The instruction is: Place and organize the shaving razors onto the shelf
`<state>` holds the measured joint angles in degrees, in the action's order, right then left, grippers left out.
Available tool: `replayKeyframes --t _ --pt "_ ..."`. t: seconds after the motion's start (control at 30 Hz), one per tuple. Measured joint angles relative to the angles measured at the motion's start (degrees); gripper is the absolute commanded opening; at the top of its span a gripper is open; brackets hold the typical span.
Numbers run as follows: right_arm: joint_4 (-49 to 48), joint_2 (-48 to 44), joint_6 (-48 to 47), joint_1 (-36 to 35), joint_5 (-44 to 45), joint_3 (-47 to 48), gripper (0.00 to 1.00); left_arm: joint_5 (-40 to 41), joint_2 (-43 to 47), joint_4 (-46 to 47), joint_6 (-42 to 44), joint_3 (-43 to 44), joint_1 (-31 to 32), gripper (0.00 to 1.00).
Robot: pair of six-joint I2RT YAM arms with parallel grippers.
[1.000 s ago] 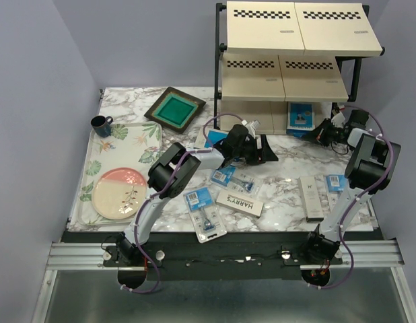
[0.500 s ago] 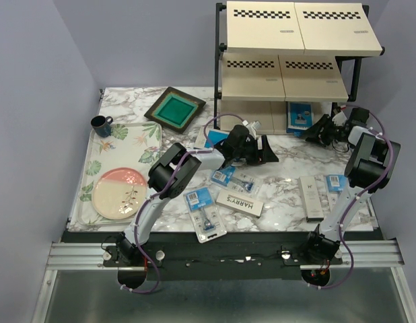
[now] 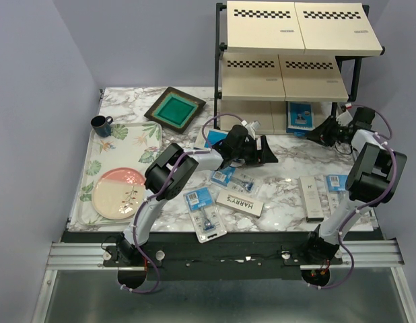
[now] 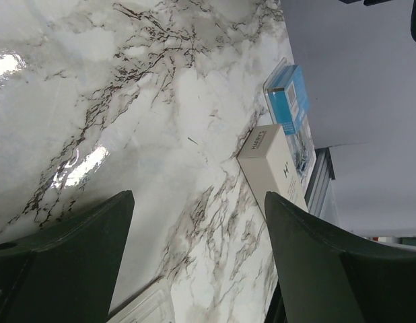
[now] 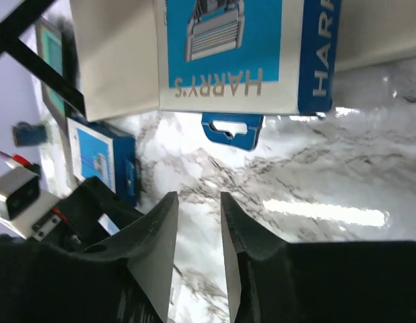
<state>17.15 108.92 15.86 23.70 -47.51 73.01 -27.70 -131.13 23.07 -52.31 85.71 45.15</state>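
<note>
Two blister packs [image 3: 240, 182] lie just beside the left fingers [image 4: 73, 256] — wide, empty — the right fingers [image 5: 151, 235], narrow, face the shelf [image 3: 282, 74].

The marble table [image 3: 289, 165] carries a floral tray [image 3: 156, 128] at left, a green-centred square frame [image 3: 174, 108], the shelf [image 3: 289, 74] at rear right, three blister packs [image 3: 204, 212] and two white boxes [image 3: 239, 202].

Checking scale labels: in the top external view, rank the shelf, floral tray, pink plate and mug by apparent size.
Largest to smallest: shelf, floral tray, pink plate, mug. None look alike in size.
</note>
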Motion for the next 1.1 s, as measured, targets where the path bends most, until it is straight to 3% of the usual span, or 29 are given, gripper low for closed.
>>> replayKeyframes --t 0.03,0.47,1.1 --pt "-0.11 -0.59 0.79 -0.02 0.55 -0.46 0.01 0.0 0.11 -0.02 -0.02 -0.02 0.0 0.88" --pt "-0.35 2.36 6.62 0.0 12.37 1.75 0.01 0.0 0.42 -0.04 -0.17 -1.05 0.0 0.88" --pt "-4.94 8.87 13.16 -0.24 17.27 8.48 0.05 0.11 0.52 -1.97 1.57 -1.11 0.04 0.88"
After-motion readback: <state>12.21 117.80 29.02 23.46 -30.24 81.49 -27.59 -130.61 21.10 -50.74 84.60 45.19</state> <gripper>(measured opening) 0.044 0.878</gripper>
